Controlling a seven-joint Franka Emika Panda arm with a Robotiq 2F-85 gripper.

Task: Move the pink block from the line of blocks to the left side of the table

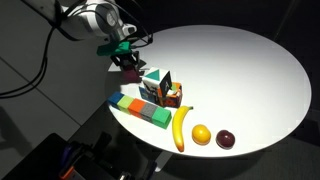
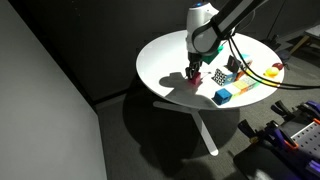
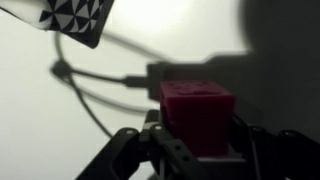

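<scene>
My gripper (image 3: 197, 150) is shut on the pink block (image 3: 197, 112), with a finger on each side of it. In both exterior views the gripper (image 1: 128, 64) (image 2: 193, 72) hangs low over the white table (image 1: 240, 70) (image 2: 160, 65), apart from the line of blocks. The pink block (image 2: 197, 79) shows between the fingers. The line of blocks (image 1: 140, 108) (image 2: 232, 92), orange, blue and green, lies near the table edge. I cannot tell whether the pink block touches the tabletop.
An upright cluster of white, teal and dark boxes (image 1: 160, 88) stands beside the row, and a patterned box (image 3: 75, 18) shows in the wrist view. A banana (image 1: 180, 128), a yellow round fruit (image 1: 201, 134) and a dark red fruit (image 1: 226, 139) lie near the table edge.
</scene>
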